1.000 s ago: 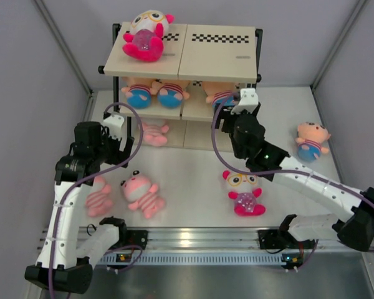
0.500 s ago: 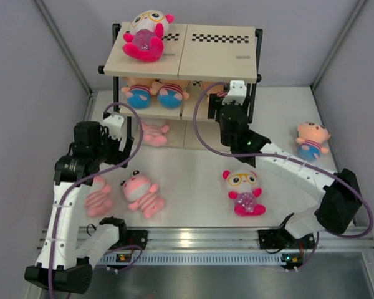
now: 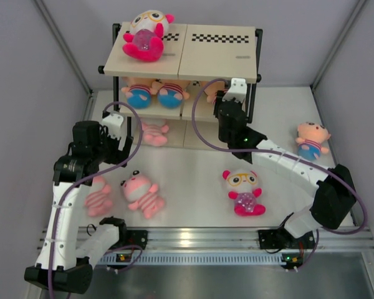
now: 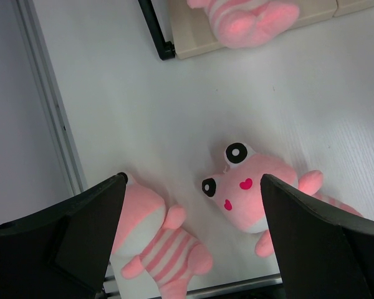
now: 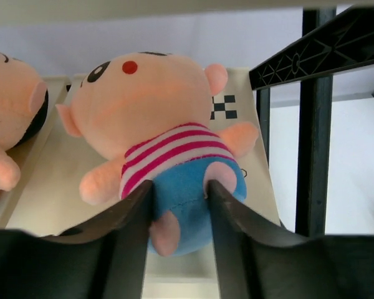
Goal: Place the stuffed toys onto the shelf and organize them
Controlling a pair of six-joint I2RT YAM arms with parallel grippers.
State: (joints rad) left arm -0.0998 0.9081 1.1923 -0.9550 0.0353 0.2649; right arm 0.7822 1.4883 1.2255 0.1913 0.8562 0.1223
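Seating a peach doll (image 5: pixel 156 124) on the middle board of the shelf (image 5: pixel 43 162), just beside a second peach doll (image 5: pixel 6 124) on its left. Best done by pinching low on the blue bottoms, nudging the doll back from the board's front edge and square with its neighbour, then letting go only once settled. Worth minding the black post (image 5: pixel 311 124) close on the right.

Gripped by the right hand (image 5: pixel 179 193), closed part-way, both fingers (image 5: pixel 131 218) pressed into the sides of the blue bottoms: clamped on the doll.

Held by the left hand (image 4: pixel 193 179): nothing. Spread wide, hovering over two pink striped dolls (image 4: pixel 249 193) lying on the desk (image 4: pixel 143 112), apart from both.

Yet to be shelved, judging by position: those two, a doll with glasses (image 3: pixel 243 190) and a stray peach doll (image 3: pixel 311 140) at the desk's right.
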